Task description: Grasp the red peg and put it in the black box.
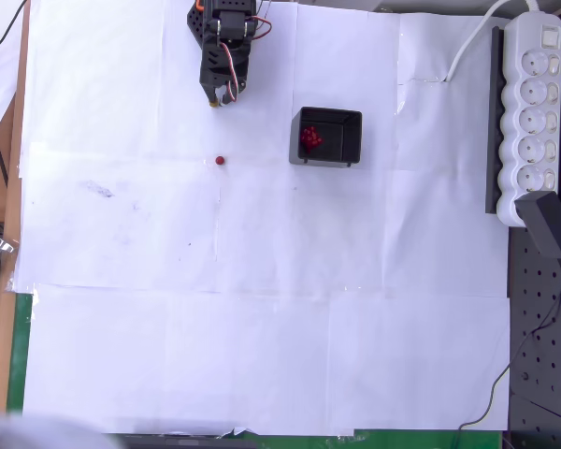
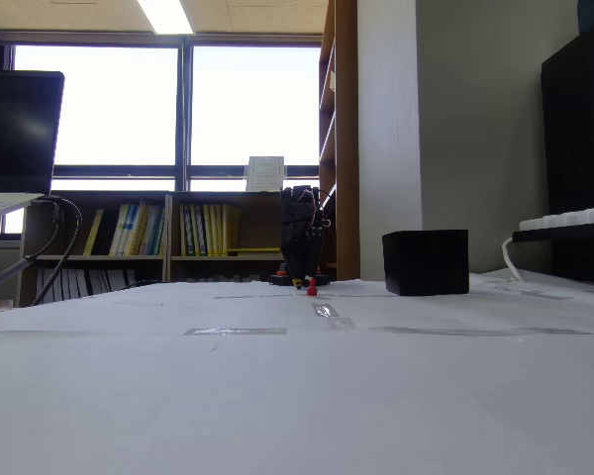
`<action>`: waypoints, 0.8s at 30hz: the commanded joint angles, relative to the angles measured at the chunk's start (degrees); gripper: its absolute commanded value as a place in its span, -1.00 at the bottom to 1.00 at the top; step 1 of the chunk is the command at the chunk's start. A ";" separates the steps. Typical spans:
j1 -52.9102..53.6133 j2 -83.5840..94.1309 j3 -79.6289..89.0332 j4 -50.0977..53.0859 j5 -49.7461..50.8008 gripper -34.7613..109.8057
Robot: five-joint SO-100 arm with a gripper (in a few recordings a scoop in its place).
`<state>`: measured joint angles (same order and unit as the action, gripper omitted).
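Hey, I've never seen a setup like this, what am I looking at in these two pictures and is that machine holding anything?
It is a small black robot arm on a table covered in white paper. One picture looks straight down from above; the other is taken low at table level, facing the arm. At the arm's tip is the gripper, its grasping part. Nothing shows between its jaws, though whether they are open or shut is too small to tell. On the paper lies a tiny red peg, apart from the arm. Beside it, to the right in the overhead view, stands a black box with a clump of red pieces inside. A white power strip lies at the right edge.
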<state>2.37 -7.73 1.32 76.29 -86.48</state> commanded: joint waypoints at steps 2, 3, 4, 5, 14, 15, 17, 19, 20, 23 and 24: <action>0.35 -5.45 -4.83 4.66 -0.44 -0.52; 0.35 -5.45 -4.83 4.57 -0.44 -0.51; 0.35 -5.45 -4.83 4.31 -0.44 -0.51; 0.53 -5.45 -4.83 4.31 -0.44 -0.51; -0.97 -5.36 -4.83 5.71 -0.79 -0.52; -2.72 -5.36 -4.83 4.57 -0.88 -0.52; -5.01 -5.19 -4.83 -1.85 -0.62 -0.52; -4.75 -2.02 -4.83 -11.07 -0.79 -0.52; -4.22 0.26 -4.83 -15.64 -0.79 -0.52; -3.43 5.01 -4.83 -24.70 -2.81 -0.52; -3.43 6.68 -4.75 -27.69 -3.25 -0.52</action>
<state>-0.97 -4.57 1.32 57.92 -87.80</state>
